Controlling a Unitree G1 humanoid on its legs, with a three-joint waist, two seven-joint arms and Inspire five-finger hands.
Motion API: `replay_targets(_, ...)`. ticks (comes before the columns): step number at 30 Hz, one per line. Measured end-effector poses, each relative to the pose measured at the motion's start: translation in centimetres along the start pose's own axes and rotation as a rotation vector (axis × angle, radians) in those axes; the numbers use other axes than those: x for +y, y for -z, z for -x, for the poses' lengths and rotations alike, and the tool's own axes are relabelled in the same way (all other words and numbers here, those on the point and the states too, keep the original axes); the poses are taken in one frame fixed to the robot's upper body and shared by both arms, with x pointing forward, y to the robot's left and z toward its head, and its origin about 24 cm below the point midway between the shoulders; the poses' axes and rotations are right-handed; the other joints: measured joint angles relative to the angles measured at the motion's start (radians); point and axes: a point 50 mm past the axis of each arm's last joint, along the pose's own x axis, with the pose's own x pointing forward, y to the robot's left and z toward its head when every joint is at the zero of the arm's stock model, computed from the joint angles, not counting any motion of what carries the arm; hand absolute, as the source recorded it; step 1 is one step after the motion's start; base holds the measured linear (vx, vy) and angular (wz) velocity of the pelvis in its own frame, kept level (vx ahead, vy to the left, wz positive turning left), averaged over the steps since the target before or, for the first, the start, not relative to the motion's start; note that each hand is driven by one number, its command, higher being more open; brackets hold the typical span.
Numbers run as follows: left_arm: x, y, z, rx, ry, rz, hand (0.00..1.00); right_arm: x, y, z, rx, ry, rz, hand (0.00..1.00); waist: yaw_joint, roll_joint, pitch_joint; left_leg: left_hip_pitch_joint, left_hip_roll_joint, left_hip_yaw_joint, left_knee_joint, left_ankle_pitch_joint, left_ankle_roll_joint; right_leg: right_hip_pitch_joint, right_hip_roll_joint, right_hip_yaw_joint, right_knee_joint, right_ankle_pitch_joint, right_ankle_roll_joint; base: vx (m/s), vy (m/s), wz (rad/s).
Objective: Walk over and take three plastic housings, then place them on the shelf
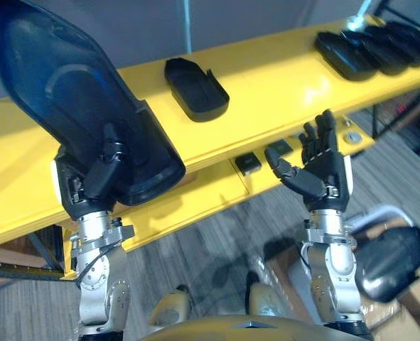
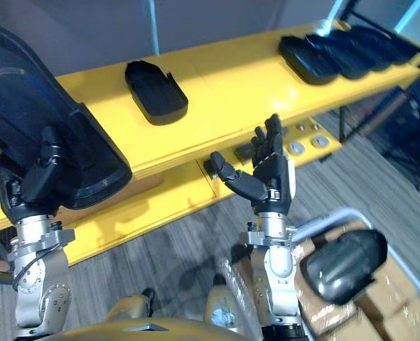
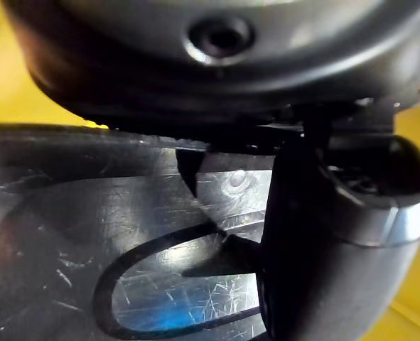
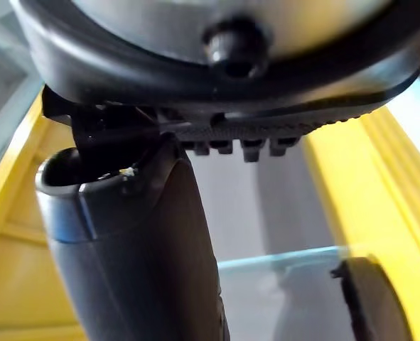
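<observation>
Yellow shelf spans ahead of both hands; grey plank floor beneath. Black housing clutched in left hand, over shelf; right hand spread. Second housing on shelf beyond.

Left robot hand grips housing; right robot hand raised, open

No text, labels, numbers or signs readable anywhere; nothing legible on the yellow shelf or the black housings

Workshop: yellow shelf, row of black plastic housings, cardboard boxes.
</observation>
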Motion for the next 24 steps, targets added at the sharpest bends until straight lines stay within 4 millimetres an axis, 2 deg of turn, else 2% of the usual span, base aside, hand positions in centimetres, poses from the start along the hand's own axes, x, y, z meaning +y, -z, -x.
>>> replay_targets(2,-0.4,0.2,0.0,0.007,0.027,0.021,0.0,-1.5,-1.4,-0.7,-0.061,0.036,0.052,1.0,-0.009,0.013,-0.006,0.031,0.077,0.201,-0.082,0.062,-0.008,0.049,-0.001,-0.094,-0.016,-0.005,-0.018,0.1,-0.232,1.04)
replay_targets(3,-0.5,0.2,0.1,0.007,0.033,0.025,0.0,-1.7,-1.7,-0.7,-0.07,0.044,0.059,1.0,-0.009,0.014,-0.006,0.046,0.087,0.235,-0.108,0.083,-0.014,0.06,-0.004,-0.11,-0.018,-0.005,-0.018,0.08,-0.133,0.89)
replay_targets(4,-0.6,0.2,0.1,0.009,0.046,0.034,0.0,-1.9,-1.9,-0.7,-0.082,0.054,0.062,1.0,-0.009,0.013,-0.006,0.075,0.095,0.278,-0.16,0.127,-0.037,0.083,-0.012,-0.137,-0.025,-0.005,-0.019,0.05,-0.054,0.57)
replay_targets(7,-0.6,0.2,0.1,0.008,0.06,0.027,0.0,-1.5,-2.0,-0.6,-0.09,0.048,0.044,1.0,0.009,0.006,-0.009,0.106,0.072,0.282,-0.223,0.156,-0.033,0.11,-0.036,-0.15,-0.047,-0.004,-0.016,0.01,0.029,0.25)
replay_targets(8,-0.6,0.2,0.0,0.007,0.06,0.023,0.0,-1.1,-1.9,-0.5,-0.091,0.041,0.023,1.0,0.011,0.001,-0.013,0.104,0.06,0.282,-0.238,0.155,-0.025,0.124,-0.04,-0.155,-0.078,0.006,-0.002,-0.02,0.043,0.19)
replay_targets(11,-0.6,0.3,0.1,0.019,0.064,0.014,0.0,-0.8,-1.7,-0.3,-0.086,0.036,-0.007,1.0,0.005,-0.004,-0.015,0.103,0.058,0.329,-0.259,0.16,-0.025,0.141,-0.055,-0.181,-0.11,0.02,0.009,-0.01,0.042,0.3)
replay_targets(13,-0.5,0.5,0.1,0.04,0.061,0.003,0.0,-0.8,-1.6,-0.3,-0.078,0.024,-0.043,1.0,0.01,0.0,-0.013,0.066,0.06,0.323,-0.168,0.153,-0.019,0.153,-0.052,-0.187,-0.113,0.02,0.011,0.01,0.043,0.14)
replay_targets(14,-0.4,0.6,0.1,0.05,0.061,-0.008,0.0,-0.8,-1.5,-0.3,-0.068,0.013,-0.054,1.0,0.012,0.006,-0.011,0.033,0.069,0.31,-0.087,0.123,-0.013,0.161,-0.045,-0.19,-0.114,0.02,0.011,0.0,0.053,0.08)
replay_targets(16,-0.4,0.7,0.1,0.066,0.069,-0.045,0.0,-0.8,-1.2,-0.3,-0.051,0.005,-0.071,1.0,0.013,0.005,-0.011,0.018,0.074,0.308,-0.048,0.114,-0.009,0.168,-0.05,-0.19,-0.115,0.021,0.011,-0.01,0.059,0.07)
replay_targets(18,-0.5,0.9,0.1,0.083,0.087,-0.068,0.0,-0.8,-1.2,-0.3,-0.048,0.003,-0.071,1.0,0.012,0.006,-0.009,0.033,0.071,0.312,-0.077,0.118,-0.007,0.169,-0.058,-0.192,-0.116,0.023,0.016,-0.03,0.04,0.04)
replay_targets(24,-1.0,1.1,-0.4,0.118,0.206,-0.163,0.0,-1.2,-0.6,0.2,-0.011,0.032,-0.062,1.0,0.001,0.002,-0.011,0.124,0.018,0.374,-0.224,0.167,-0.002,0.162,-0.104,-0.161,-0.128,0.022,0.027,-0.07,0.042,-0.16)
